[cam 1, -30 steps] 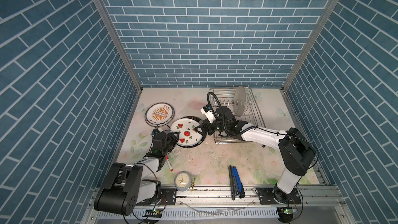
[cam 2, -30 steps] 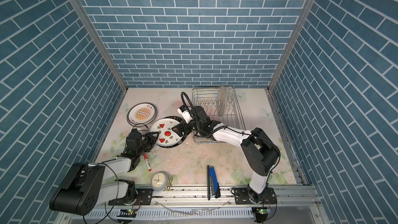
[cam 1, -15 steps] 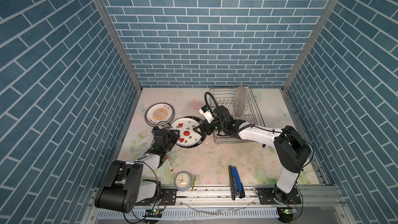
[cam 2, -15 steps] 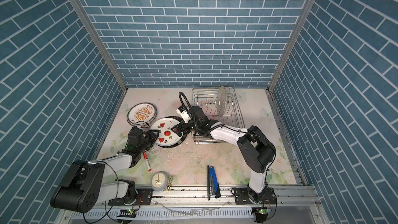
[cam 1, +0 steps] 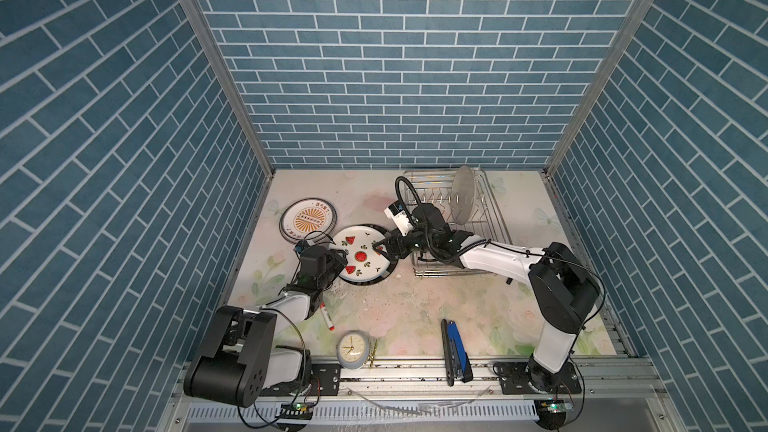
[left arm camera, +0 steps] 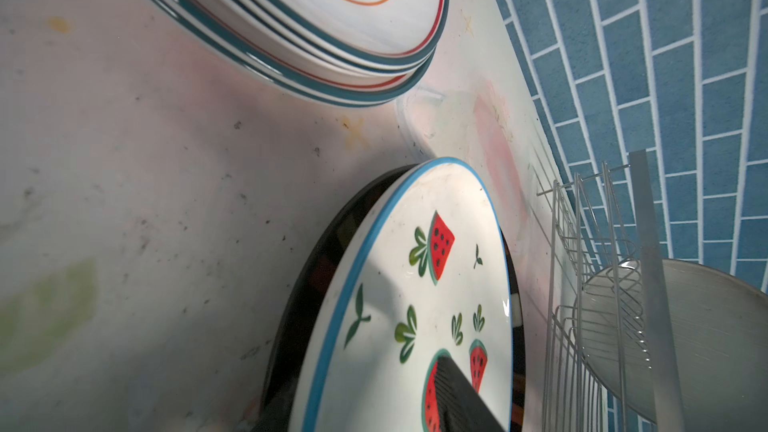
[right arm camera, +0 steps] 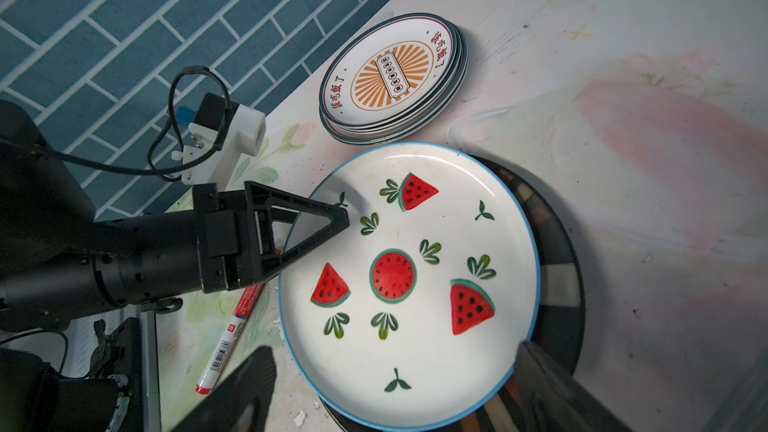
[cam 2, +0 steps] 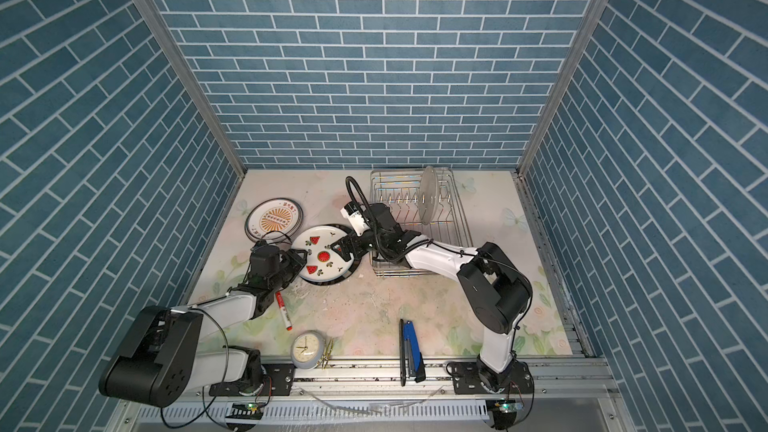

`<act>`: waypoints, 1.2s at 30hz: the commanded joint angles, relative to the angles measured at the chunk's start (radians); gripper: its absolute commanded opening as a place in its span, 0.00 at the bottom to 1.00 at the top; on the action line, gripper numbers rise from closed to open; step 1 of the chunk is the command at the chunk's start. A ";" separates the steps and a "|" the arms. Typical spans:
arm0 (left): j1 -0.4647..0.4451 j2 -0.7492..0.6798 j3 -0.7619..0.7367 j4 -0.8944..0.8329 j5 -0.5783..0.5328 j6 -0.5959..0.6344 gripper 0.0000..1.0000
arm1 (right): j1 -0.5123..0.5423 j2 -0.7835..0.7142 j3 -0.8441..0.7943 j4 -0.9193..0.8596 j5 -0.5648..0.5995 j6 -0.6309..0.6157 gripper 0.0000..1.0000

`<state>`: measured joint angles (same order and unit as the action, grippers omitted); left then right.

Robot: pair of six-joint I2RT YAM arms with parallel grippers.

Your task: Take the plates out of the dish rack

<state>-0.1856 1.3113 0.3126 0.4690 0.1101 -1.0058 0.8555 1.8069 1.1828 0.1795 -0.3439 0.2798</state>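
Plate (cam 1: 362,254), round white ceramic with watermelon print, tops dark round plate (right arm camera: 557,243); right gripper (cam 1: 383,252) gapes wide above; left gripper (cam 1: 337,261) straddles its rim, grip unclear.

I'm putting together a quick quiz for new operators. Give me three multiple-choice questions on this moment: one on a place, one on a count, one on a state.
1. Where does the watermelon plate lie relative to the dish rack?
A) upright inside it
B) flat on a dark plate, beside it
C) held in the air, far from it

2. How many plates stand in the dish rack?
A) one
B) none
C) three

3. How is the right pincer?
A) shut tight, empty
B) out of every view
C) open

Answers:
1 B: in both top views the watermelon plate rests on the dark plate, left of the rack.
2 A: only the grey plate stands among the prongs.
3 C: in the right wrist view its jaws stand wide apart above the watermelon plate's rim.
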 commanded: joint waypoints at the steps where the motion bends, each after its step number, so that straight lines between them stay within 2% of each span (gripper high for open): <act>1: -0.013 0.026 0.037 0.016 -0.011 0.044 0.49 | 0.005 -0.013 -0.011 0.045 0.027 -0.002 0.90; 6: -0.071 0.014 0.102 -0.133 -0.129 0.097 0.47 | 0.005 0.016 0.013 0.044 0.010 0.002 0.89; 12: -0.077 0.032 0.112 -0.152 -0.144 0.098 0.47 | 0.005 0.045 0.034 0.034 0.014 0.013 0.89; 21: -0.077 0.086 0.104 -0.086 -0.114 0.071 0.44 | 0.003 0.039 0.029 0.035 0.008 0.016 0.89; 28: -0.077 0.023 0.085 -0.136 -0.184 0.059 0.41 | 0.005 0.046 0.035 0.034 0.004 0.017 0.88; 36: -0.075 0.079 0.100 -0.100 -0.137 0.058 0.38 | 0.005 0.047 0.037 0.031 -0.002 0.020 0.88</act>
<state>-0.2562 1.3636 0.4007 0.3492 -0.0467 -0.9482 0.8558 1.8328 1.1828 0.2142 -0.3370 0.2825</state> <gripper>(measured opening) 0.385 0.885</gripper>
